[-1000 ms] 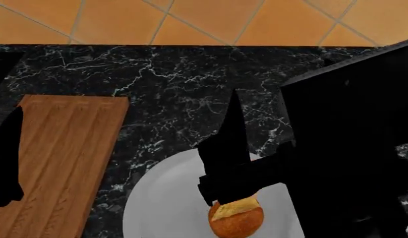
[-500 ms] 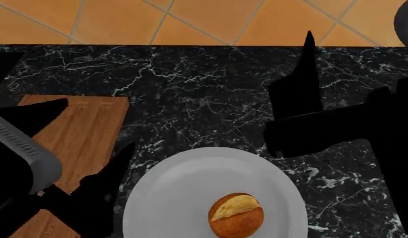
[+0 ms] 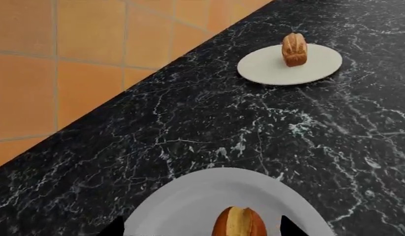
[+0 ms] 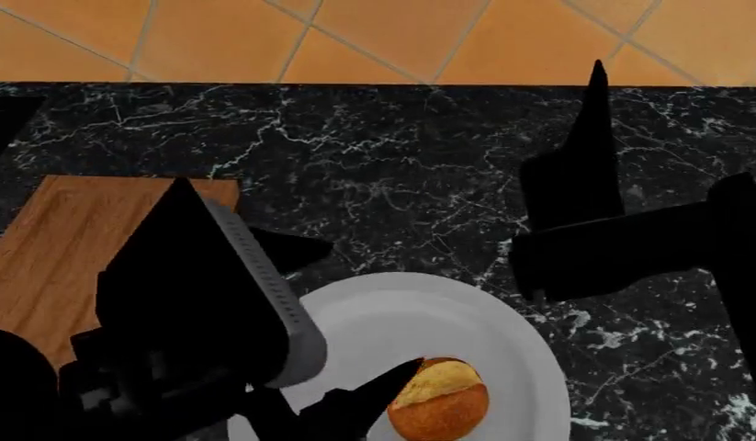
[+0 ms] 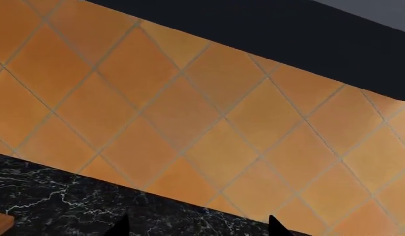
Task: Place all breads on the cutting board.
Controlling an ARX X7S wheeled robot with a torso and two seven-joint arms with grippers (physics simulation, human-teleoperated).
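The round roll (image 4: 439, 401) with a yellowish split top sits on a white plate (image 4: 476, 317) at the front of the counter. My left gripper (image 4: 371, 308) is open just above that plate, one fingertip (image 4: 396, 377) beside the roll. In the left wrist view the roll (image 3: 240, 223) lies between the open tips of the left gripper (image 3: 202, 230). The oval roll (image 3: 294, 48) stands on a second white plate (image 3: 291, 66) farther along the counter. The grooved wooden cutting board (image 4: 40, 243) lies left, partly behind my left arm. My right gripper (image 4: 592, 101) is open and empty, raised toward the wall.
The counter is black marble (image 4: 353, 156), backed by an orange tiled wall (image 4: 353, 37). The right wrist view shows mostly that wall (image 5: 189, 123) and the counter's back edge (image 5: 58, 196). My right arm (image 4: 648, 239) crosses above the counter's right side.
My left arm has swung right from over the board to the plate, bringing its open fingers beside the round roll. My right gripper has lifted off the roll and moved back and right.
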